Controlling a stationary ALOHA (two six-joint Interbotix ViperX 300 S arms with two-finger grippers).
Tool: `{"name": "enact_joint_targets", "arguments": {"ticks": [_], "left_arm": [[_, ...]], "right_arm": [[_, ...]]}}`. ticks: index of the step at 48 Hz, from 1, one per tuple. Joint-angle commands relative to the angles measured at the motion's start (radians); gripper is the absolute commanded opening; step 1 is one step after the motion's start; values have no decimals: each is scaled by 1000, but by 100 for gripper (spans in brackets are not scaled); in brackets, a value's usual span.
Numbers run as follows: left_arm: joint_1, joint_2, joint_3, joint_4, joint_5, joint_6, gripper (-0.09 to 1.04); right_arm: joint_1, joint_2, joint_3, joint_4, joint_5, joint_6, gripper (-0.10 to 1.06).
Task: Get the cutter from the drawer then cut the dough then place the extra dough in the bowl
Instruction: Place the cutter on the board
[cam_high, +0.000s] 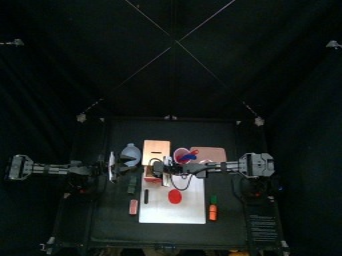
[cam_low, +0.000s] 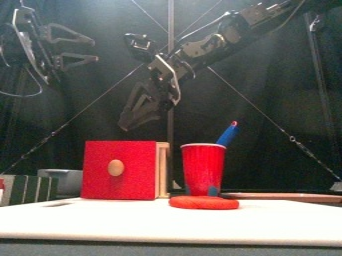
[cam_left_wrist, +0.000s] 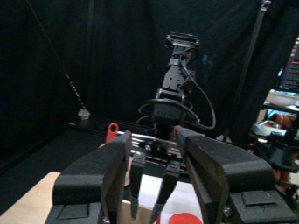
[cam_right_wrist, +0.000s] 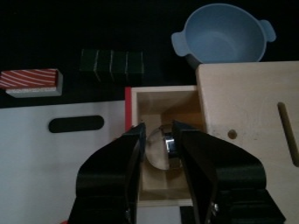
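Observation:
The wooden box (cam_high: 158, 150) stands behind the white board (cam_high: 154, 208), its red drawer front (cam_low: 118, 170) facing forward. In the right wrist view the drawer (cam_right_wrist: 155, 188) is pulled out. My right gripper (cam_right_wrist: 162, 144) hangs over it, its jaws close together on the metal cutter (cam_right_wrist: 165, 145). From the front this gripper (cam_low: 134, 120) is a little above the box. The red dough (cam_high: 175, 198) lies flat on the board (cam_low: 160, 222). The blue-grey bowl (cam_right_wrist: 222, 35) sits beside the box. My left gripper (cam_left_wrist: 153, 179) is raised at the left, slightly open and holding nothing.
A red cup (cam_low: 203, 168) with a blue knife (cam_low: 227, 132) stands just right of the box, behind the dough (cam_low: 203, 202). A dark green sushi roll (cam_right_wrist: 111, 59) and a red-and-white toy food (cam_right_wrist: 31, 79) lie off the board near the bowl.

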Motion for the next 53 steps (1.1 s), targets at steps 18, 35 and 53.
{"name": "enact_joint_targets", "arguments": {"ticks": [18, 35, 53], "left_arm": [[-3, 3, -3, 8, -9, 2, 81], [-5, 3, 0, 6, -9, 0, 81], [-3, 3, 6, -6, -11, 0, 81]], "right_arm": [[-37, 44, -38, -64, 15, -2, 71], [-38, 75, -40, -81, 43, -2, 70], [-35, 67, -48, -84, 52, -3, 48]]}}
